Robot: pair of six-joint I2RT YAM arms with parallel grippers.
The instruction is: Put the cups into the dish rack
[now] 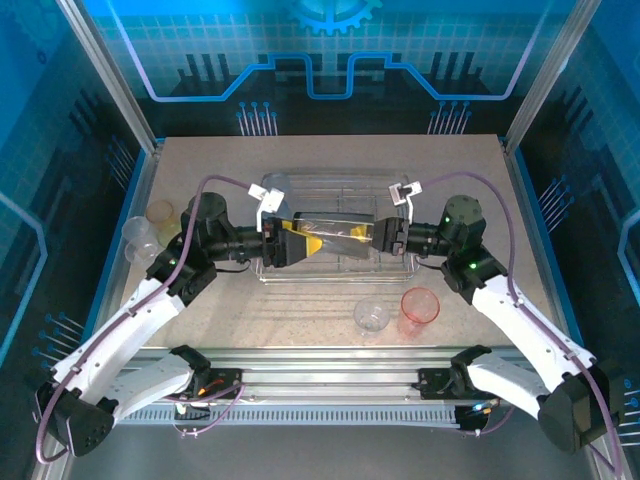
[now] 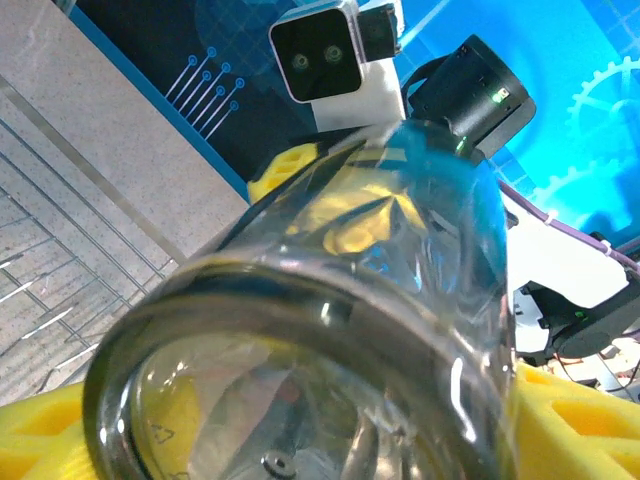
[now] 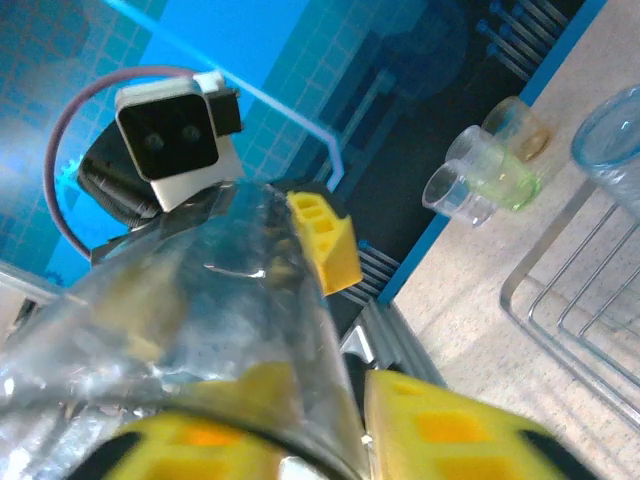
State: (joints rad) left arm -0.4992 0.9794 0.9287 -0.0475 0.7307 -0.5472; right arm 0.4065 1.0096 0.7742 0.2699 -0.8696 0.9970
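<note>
Your left pincer (image 1: pixel 292 246) clamped on one end of the grey cup, your right pincer (image 1: pixel 384 237) opening to let go of the other end, cup level between them, above the dish rack (image 1: pixel 320 279)

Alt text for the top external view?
Over the dish rack, the left gripper is shut and the right gripper is opening on one smoky grey cup held sideways between them. A clear cup and a pink-red cup stand on the table in front of it; more cups cluster at the table's left edge.
</note>
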